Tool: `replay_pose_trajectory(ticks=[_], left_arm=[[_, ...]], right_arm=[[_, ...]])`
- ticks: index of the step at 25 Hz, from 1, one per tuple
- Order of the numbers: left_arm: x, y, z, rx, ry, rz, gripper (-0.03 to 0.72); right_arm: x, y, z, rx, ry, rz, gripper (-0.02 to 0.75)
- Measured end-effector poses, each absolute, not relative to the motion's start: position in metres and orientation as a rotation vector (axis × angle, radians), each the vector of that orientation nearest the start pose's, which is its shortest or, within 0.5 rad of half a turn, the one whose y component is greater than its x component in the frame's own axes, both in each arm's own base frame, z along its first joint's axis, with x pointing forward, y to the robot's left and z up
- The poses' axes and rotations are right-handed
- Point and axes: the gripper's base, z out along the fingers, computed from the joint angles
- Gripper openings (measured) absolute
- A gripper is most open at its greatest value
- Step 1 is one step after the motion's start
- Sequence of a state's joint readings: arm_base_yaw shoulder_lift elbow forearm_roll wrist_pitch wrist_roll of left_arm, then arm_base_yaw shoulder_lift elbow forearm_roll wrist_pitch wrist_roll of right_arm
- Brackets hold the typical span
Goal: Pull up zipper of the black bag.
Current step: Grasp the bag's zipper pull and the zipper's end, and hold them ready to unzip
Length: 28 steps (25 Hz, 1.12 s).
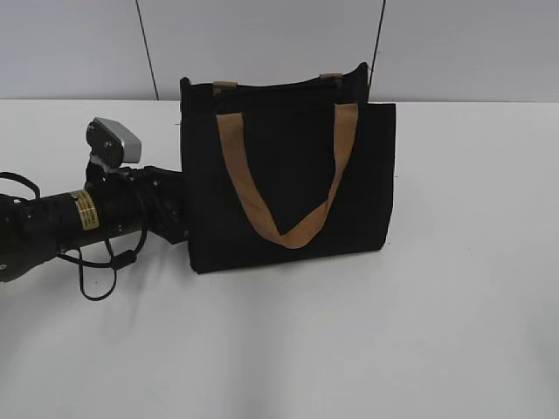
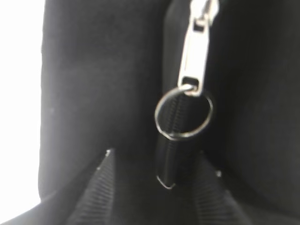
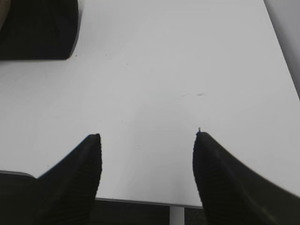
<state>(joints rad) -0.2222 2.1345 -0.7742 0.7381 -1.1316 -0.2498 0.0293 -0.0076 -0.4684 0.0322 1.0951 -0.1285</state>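
A white table (image 1: 454, 305) fills the frame below a pale grey wall (image 1: 79, 48). The bag (image 1: 288, 175) stands upright at centre. The left gripper (image 2: 154, 187) is spread below the zipper (image 2: 192, 70); the right gripper (image 3: 147, 159) hangs released over bare tabletop.

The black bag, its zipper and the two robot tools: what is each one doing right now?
black bag: standing upright on the table, tan handle hanging down its front.
zipper: ring pull hanging loose, nothing gripping it.
left tool: open, fingers either side of the zip track, below the ring.
right tool: open, holding nothing, above the table.
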Motion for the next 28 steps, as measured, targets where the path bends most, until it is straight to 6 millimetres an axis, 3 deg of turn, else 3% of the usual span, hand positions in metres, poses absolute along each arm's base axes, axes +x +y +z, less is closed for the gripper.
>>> replay_pose_trajectory(ticks=[4, 11, 16, 28], left_arm=[[0.325, -0.136, 0.089, 0.765, 1.66, -0.687, 0.207], [0.325, -0.137, 0.091, 0.745, 1.671, -0.706, 0.024], [0.327, -0.134, 0.116, 0.759, 1.703, -0.625, 0.02], [0.31, -0.112, 0.216, 0.795, 1.7, -0.294, 0.018]], right_arm=[[-0.004, 0.002, 0.266, -0.167, 2.096, -0.021, 0.468], [-0.004, 0.002, 0.266, -0.167, 2.096, -0.021, 0.468], [-0.004, 0.002, 0.266, -0.167, 2.096, -0.021, 0.468], [-0.004, 0.002, 0.266, -0.167, 2.096, -0.021, 0.468]])
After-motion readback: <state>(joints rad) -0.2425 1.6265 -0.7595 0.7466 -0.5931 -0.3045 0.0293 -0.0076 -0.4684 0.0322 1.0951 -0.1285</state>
